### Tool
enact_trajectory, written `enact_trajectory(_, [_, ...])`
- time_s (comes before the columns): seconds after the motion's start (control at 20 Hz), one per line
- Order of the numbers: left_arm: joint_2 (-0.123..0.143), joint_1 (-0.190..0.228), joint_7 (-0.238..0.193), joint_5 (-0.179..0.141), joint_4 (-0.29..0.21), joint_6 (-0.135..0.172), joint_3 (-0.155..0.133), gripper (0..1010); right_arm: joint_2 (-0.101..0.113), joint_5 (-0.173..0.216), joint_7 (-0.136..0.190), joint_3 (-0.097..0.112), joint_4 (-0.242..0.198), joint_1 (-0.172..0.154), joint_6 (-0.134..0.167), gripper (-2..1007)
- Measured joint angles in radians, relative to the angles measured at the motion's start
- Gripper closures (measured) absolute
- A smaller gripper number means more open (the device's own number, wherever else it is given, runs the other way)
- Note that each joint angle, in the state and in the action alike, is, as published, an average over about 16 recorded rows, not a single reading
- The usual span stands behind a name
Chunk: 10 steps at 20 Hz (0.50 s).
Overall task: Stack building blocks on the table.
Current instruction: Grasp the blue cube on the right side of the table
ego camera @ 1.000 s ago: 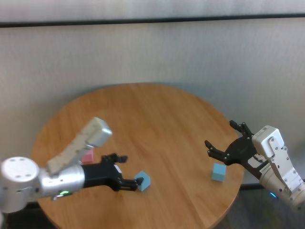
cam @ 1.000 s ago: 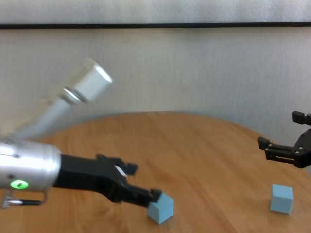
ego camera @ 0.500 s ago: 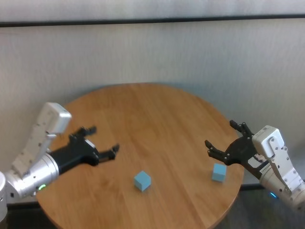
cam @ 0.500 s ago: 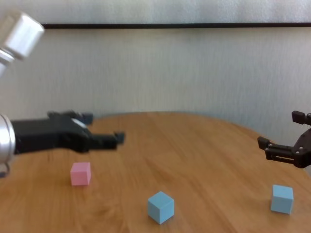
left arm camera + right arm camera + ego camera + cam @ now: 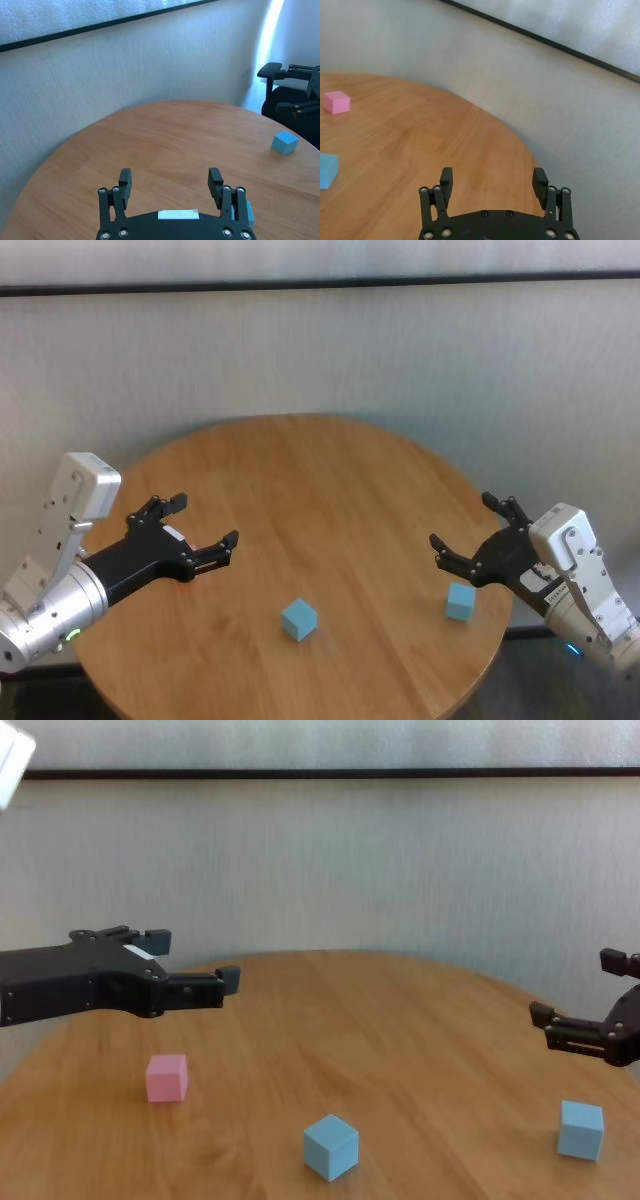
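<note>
Plain pale wall with a dark rail along the top, round wooden desk [image 5: 330, 490] in front of it. Three blocks lie on the desk, all apart, none stacked: pink block [image 5: 166, 1077] on the robot's left side, one blue block [image 5: 330, 1147] near the front middle, second blue block [image 5: 581, 1129] toward the right edge.

Change over the last second: the left gripper [image 5: 190, 970] was low at the middle blue block, jaws right against it. Now it has pulled back and up to the left side, hovering above and behind the pink block, jaws spread wide and empty. The middle blue block is left standing by itself on the desk, roughly where the gripper was working it. The pink block, hidden behind the arm a second ago, is in plain view in the chest view; in the head view the left arm covers it.

The right gripper [image 5: 478, 540] has not moved: it hangs above the desk just behind the right blue block, jaws released, holding nothing.

Meaning for the task: looks like a release and retreat by the left arm, likely after placing or nudging the middle blue block. No stack exists yet, so the task is early. Both grippers are free. The likely next step is a pick of one block to set on another; which one cannot be told from here. The left gripper is nearest the pink one, the right nearest its blue one.
</note>
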Motion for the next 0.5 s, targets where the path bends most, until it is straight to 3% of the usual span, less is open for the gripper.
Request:
enact_trajectory(0.25, [0.002,0.002,-0.003,-0.001,-0.002,-0.001,0.0,11,0.059,0.042,0.079,0.01,-0.069,-0.025,0.063,4])
enact_trajectory(0.5, [0.0,-0.001,0.002,-0.001,0.002,0.0,0.002,11,0.138,0.103,0.185,0.026,-0.151,-0.057,0.16,4])
